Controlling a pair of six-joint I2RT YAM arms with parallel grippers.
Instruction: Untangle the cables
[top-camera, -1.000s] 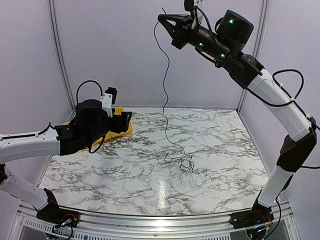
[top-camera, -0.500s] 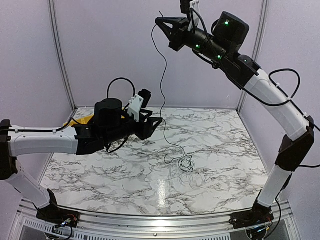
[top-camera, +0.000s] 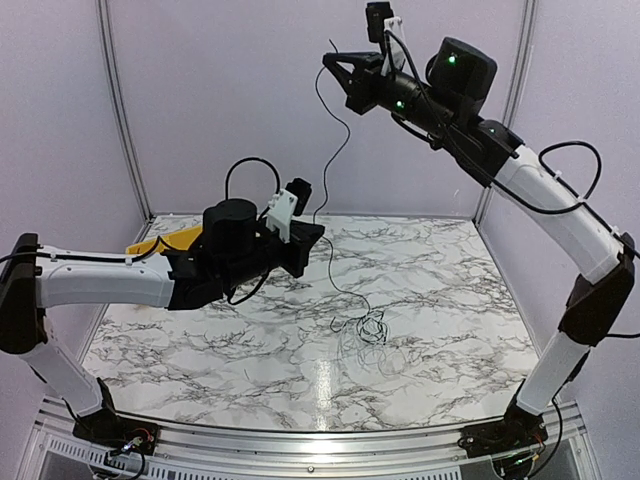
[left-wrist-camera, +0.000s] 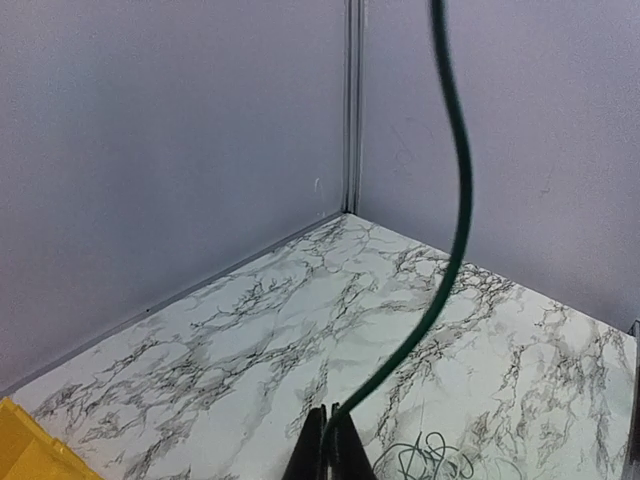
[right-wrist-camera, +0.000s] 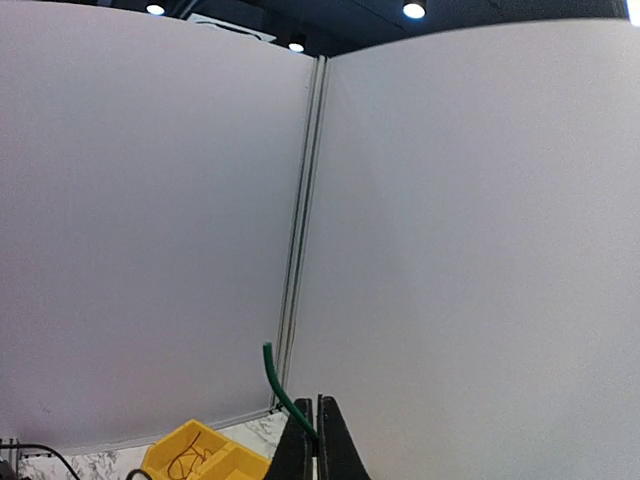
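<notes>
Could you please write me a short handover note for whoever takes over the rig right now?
Right gripper: shut on the green cable near its top end, held high.
Left gripper: shut on the same cable lower down, above the table.
Tangle: on the table, centre-right; the green cable's lower part runs down to it.
Done: one dark cable lies in the yellow bin.
Left: pull the green cable free, then separate the rest.
</notes>
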